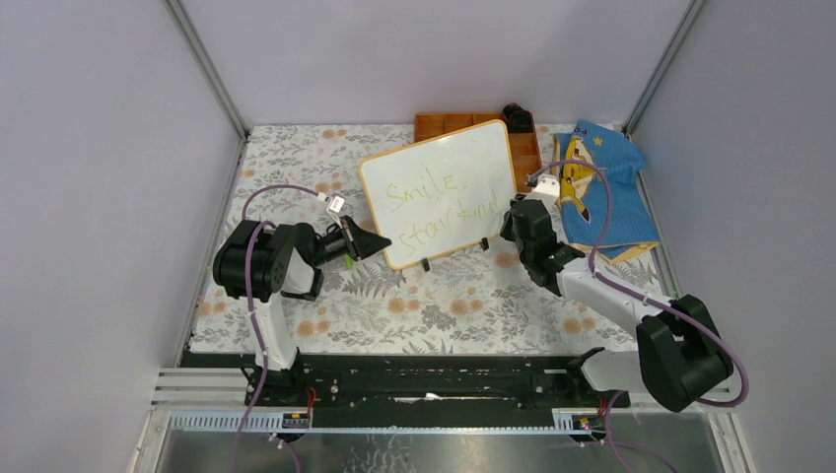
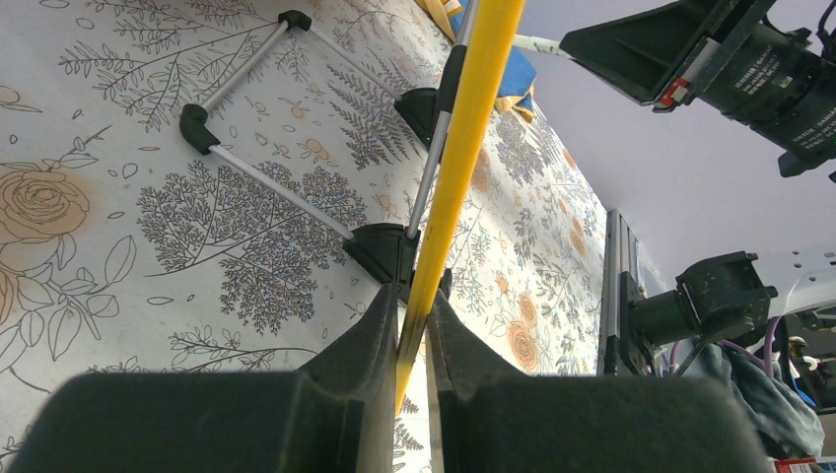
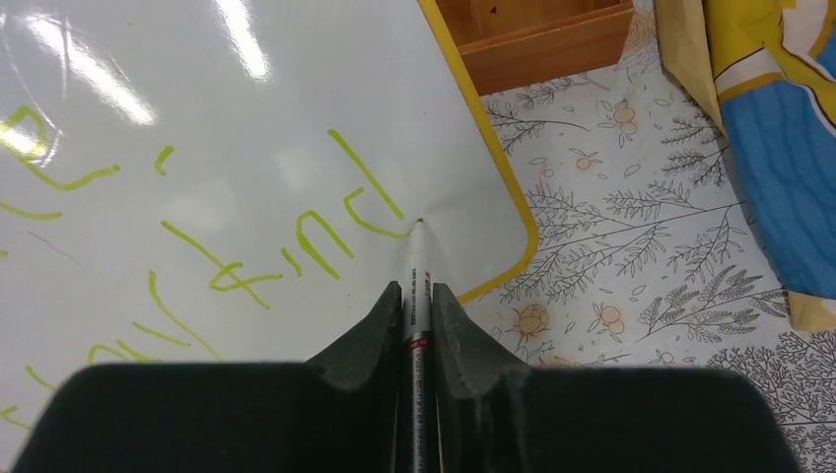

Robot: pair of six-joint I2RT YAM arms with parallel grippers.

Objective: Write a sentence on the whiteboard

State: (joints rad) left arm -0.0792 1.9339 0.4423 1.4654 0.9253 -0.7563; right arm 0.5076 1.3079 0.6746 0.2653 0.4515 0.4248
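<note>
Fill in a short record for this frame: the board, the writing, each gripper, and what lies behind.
whiteboard: propped up on its stand, black feet on the table
sentence: yellow-green "Smile stay kind", in two lines
left gripper: shut on the whiteboard's yellow edge
right gripper: shut on a marker
marker tip: touching the board at the end of the last "d"
behind the board: orange tray, blue cloth

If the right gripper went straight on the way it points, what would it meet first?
The whiteboard: the marker held by the right gripper points tip-first at it, seemingly touching beside the sentence's last letter.
</note>
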